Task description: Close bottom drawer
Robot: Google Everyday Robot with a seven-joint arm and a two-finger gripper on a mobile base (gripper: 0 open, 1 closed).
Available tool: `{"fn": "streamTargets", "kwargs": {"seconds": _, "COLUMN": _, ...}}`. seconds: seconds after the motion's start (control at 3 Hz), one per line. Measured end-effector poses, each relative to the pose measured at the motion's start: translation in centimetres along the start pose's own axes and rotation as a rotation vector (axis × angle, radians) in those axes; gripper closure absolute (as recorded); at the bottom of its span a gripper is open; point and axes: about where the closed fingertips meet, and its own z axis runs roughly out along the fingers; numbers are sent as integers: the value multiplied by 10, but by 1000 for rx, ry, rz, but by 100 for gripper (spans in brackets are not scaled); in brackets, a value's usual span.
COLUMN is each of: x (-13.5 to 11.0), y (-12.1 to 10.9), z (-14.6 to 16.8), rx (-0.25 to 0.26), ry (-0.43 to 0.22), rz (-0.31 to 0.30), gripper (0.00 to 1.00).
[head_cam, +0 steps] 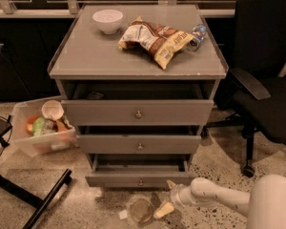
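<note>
We are viewing the gripper [167,197], its fingers [164,209] spread apart, hanging near the bottom drawer [119,179], at its right. The drawer is standing slightly ajar.
</note>
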Motion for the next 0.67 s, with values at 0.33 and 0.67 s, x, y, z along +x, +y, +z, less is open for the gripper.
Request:
{"fn": "streamTargets", "kwargs": {"seconds": 0.33, "x": 3, "y": -17, "z": -1, "rx": 96, "ry": -42, "rz": 31, "gripper": 19}}
{"fn": "streamTargets", "kwargs": {"seconds": 0.67, "x": -3, "y": -48, "z": 4, "rx": 161, "ry": -76, "rz": 17, "gripper": 42}}
